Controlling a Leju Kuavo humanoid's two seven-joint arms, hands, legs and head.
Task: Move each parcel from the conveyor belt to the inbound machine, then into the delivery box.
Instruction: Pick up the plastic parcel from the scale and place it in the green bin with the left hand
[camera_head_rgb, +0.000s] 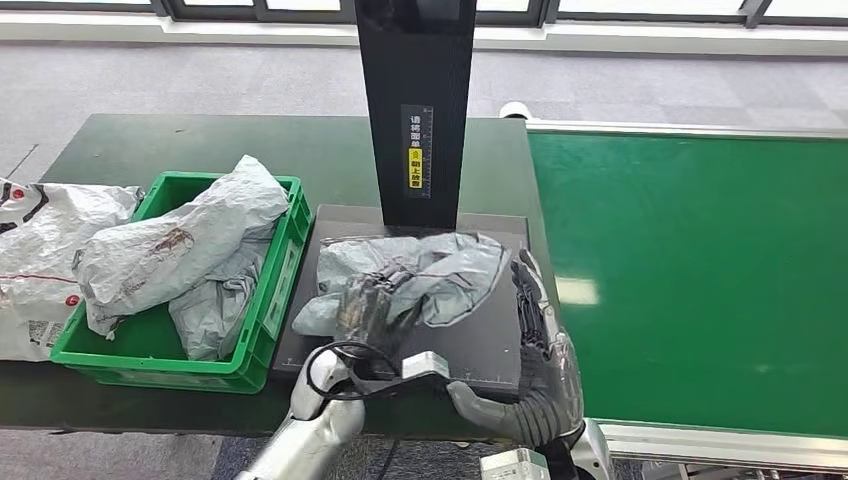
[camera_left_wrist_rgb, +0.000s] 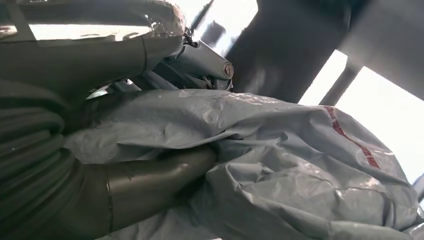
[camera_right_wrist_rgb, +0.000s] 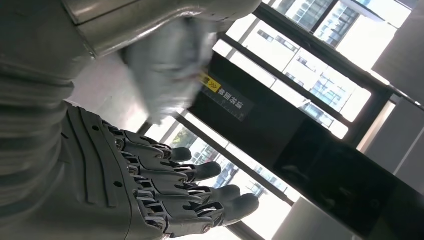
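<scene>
Head view — left hand (camera_head_rgb: 372, 305) gripping crinkled grey plastic parcel (camera_head_rgb: 450, 270) on flat black platform (camera_head_rgb: 480, 345), right hand (camera_head_rgb: 532, 310) open — fingers straight.

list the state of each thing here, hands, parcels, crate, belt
left hand: gripping the grey parcel, which lies crumpled on the dark scanner plate
right hand: open, fingers straight, beside the parcel's edge
green crate: holds a heap of grey parcels
white parcels: lying on the table left of the crate
green belt: bare
</scene>
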